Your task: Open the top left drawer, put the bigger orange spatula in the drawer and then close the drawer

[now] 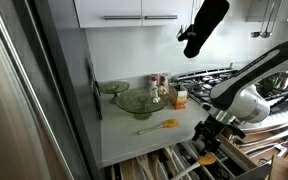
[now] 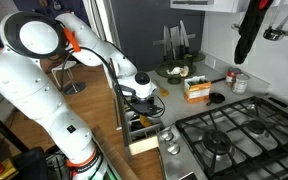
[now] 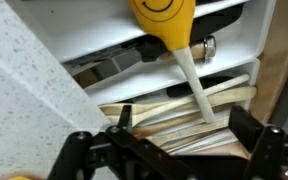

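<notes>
Pale countertop [image 1: 124,142]: slim spatula [image 1: 160,126], carton [image 1: 180,97]

Glossy-headed bigger orange spatula [image 3: 166,20]; speckled stone-like countertop [image 3: 24,95]; pale wooden utensils [image 3: 174,115].

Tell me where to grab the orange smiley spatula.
Take the bigger orange spatula by its slim pale handle, from above, jaws straddling it: the head is broad and rounded, while the handle lies straight and exposed in the top left drawer.

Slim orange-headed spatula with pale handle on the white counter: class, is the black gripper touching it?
Apart. In an exterior view bare white counter lies between the slim spatula and the gripper, which hangs over the open drawer.
</notes>
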Robot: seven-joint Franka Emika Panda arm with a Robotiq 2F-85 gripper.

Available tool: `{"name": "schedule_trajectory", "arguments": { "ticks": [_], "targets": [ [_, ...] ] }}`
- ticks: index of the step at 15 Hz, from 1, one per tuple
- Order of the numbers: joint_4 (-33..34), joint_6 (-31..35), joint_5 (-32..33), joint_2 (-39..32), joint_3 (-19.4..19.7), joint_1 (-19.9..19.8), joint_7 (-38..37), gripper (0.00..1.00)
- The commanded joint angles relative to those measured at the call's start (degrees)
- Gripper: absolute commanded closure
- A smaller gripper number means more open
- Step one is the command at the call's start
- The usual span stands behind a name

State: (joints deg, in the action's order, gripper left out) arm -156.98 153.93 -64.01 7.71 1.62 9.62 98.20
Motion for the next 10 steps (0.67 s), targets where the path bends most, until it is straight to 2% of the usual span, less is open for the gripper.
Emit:
{"name": "schedule_trajectory", "arguments": {
  "ticks": [1,10],
  "targets": [
    [-1.3,3.8,5.6,1.5,-2.8,0.3,-5.1,0.00],
    [0.0,7.8,12.5,-5.1,-7.1,0.3,-11.5,0.00]
  ]
}}
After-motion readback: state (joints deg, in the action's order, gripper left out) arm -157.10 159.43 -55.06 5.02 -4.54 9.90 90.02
